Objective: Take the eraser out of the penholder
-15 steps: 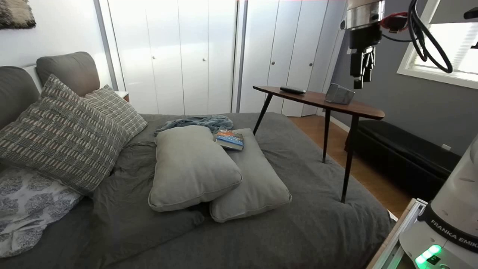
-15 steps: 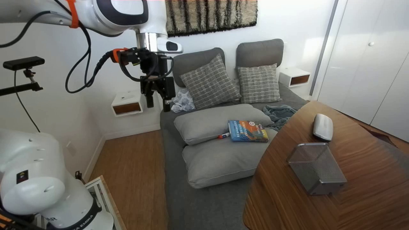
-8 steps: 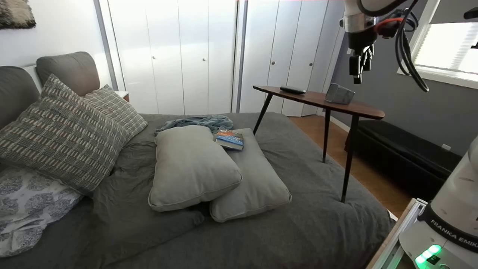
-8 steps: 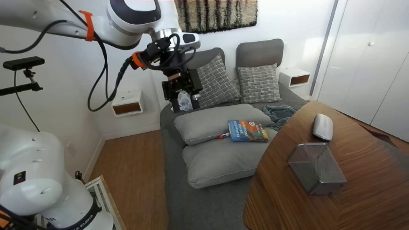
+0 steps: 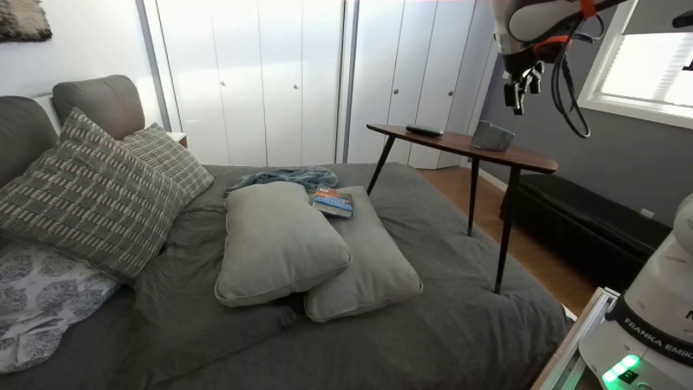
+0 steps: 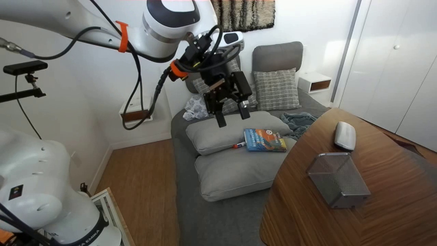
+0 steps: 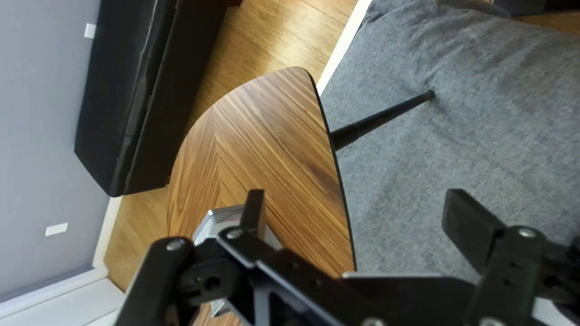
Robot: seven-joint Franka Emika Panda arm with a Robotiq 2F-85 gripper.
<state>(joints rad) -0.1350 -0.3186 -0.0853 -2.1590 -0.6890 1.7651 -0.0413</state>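
Note:
The penholder is a grey wire-mesh box-shaped cup on the wooden table, in both exterior views (image 5: 491, 136) (image 6: 341, 181). In the wrist view the penholder (image 7: 231, 213) is partly hidden behind a finger of my gripper. A pale shape (image 7: 222, 227) with a faint reddish spot shows inside it there; I cannot tell whether it is the eraser. My gripper (image 5: 522, 101) is open and empty, in the air above the table's height. In an exterior view the gripper (image 6: 233, 120) hangs tilted over the pillows. In the wrist view its fingers stand wide apart (image 7: 355, 194).
The wooden table (image 6: 300, 208) stands with a leg on the bed. A light oblong case (image 6: 345, 136) lies behind the penholder. A book (image 6: 264, 140) and an orange-and-white stick (image 6: 239, 145) rest on the pillows (image 6: 239, 177). A black bench (image 5: 590, 227) stands past the table.
My gripper has swung right toward the table in an exterior view and has tilted. It sits slightly higher in an exterior view. The penholder has not moved.

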